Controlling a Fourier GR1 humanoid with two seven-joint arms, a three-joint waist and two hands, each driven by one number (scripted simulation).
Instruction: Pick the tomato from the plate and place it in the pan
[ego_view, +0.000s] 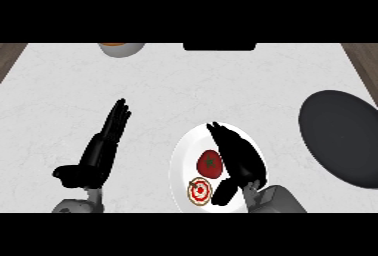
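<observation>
A red tomato (210, 163) lies on a white plate (184, 150) at the lower middle of the counter. My right hand (240, 155) hovers over the plate just right of the tomato, fingers straight and pointing away from me, thumb low near the plate's front; it looks to be right beside the tomato, with no fingers curled round it. The dark pan (341, 137) lies at the right edge, partly cut off. My left hand (103, 145) rests open at the left, fingers straight and pointing up the counter, holding nothing.
A small round red-and-white item with a tan rim (198, 191) lies on the plate in front of the tomato. An orange-filled bowl (121, 48) stands at the back left. A black object (219, 46) sits at the back edge. Wooden strips border the counter's sides.
</observation>
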